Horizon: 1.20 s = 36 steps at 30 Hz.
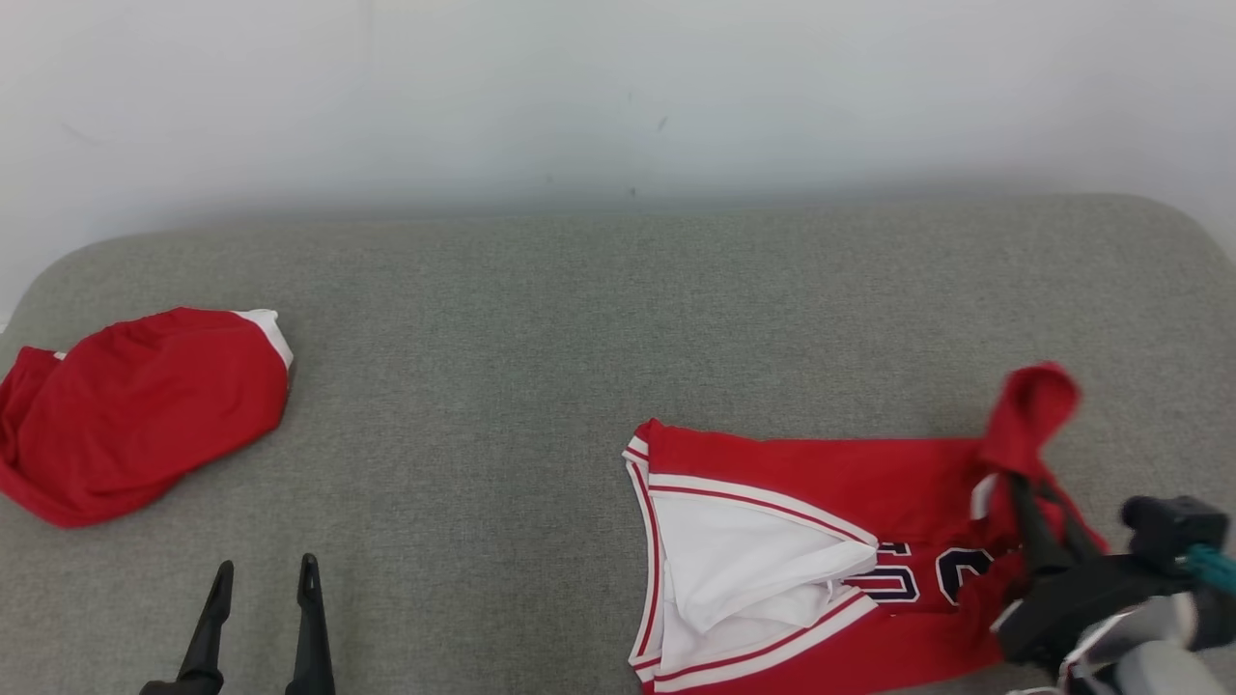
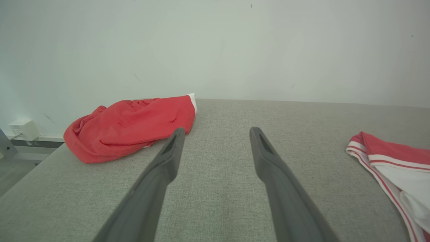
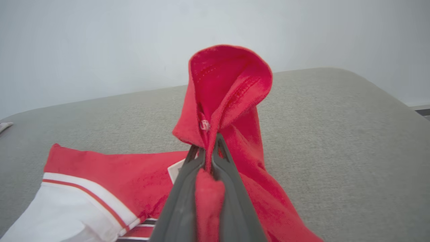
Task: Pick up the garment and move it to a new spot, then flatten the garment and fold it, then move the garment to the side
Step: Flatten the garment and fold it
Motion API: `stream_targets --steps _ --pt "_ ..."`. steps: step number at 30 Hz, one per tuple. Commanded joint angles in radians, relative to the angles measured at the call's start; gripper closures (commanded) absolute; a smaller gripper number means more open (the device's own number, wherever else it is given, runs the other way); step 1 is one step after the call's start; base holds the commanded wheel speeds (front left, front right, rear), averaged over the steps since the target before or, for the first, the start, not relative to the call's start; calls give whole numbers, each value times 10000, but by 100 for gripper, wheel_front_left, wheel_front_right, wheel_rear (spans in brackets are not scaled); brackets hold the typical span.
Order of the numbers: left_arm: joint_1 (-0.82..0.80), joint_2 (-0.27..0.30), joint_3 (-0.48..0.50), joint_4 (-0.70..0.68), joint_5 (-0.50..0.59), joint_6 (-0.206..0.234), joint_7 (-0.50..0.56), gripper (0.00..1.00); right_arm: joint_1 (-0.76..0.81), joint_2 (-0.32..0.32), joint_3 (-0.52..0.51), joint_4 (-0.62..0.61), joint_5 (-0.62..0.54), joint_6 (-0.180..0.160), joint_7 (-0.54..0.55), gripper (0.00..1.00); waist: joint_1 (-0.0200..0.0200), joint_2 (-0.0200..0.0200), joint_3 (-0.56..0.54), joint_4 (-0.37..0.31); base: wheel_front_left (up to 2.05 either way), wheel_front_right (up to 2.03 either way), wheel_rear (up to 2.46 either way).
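Right gripper (image 3: 207,145) pinched shut on the jersey (image 1: 821,473) by a strap — limp, light, likely slippery; left gripper (image 1: 266,564) wide open, empty.

Bench: a grey fabric-covered bench (image 1: 541,319) is backed by a pale plain wall (image 1: 618,97).
Left side: a crumpled red cloth bundle with a white edge (image 1: 135,415) is laid near the bench's left edge.
Right front: a red and white sports jersey with dark numerals (image 1: 821,473) is spread well apart from the bundle.
Left hand: the left hand (image 1: 266,562) is held over bare bench, in front of the bundle.
Right hand: the right hand (image 3: 206,148) is closed on a fold raised at the jersey's right end.
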Motion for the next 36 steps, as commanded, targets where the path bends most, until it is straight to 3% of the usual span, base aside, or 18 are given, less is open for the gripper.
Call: stream_targets --steps 1,12,25,26,27,36 --pt "-40 -19 -35 35 -55 -5 -31 0 133 196 225 -266 -90 -28 110 100 0 0 -5 47 0 0 0" --pt "-202 -21 -313 124 -150 62 -31 0 489 1690 2148 -1950 -211 -28 777 100 0 0 71 580 0 0 0" --pt "-470 -20 -476 383 -250 62 -31 0 109 2662 3023 -876 -9 -28 475 100 0 0 236 903 0 0 0" --pt "-478 -20 -479 397 -255 71 -31 0 63 2679 3014 -790 -44 -28 394 60 0 0 237 896 0 0 0" --pt "-475 -21 -482 414 -260 76 -31 0 12 2692 3005 -726 -82 -28 293 0 0 0 232 886 0 0 0" --pt "-392 -21 -379 426 -200 80 -31 0 -156 2172 2307 -1062 -387 -28 -608 0 0 0 78 655 0 0 0"
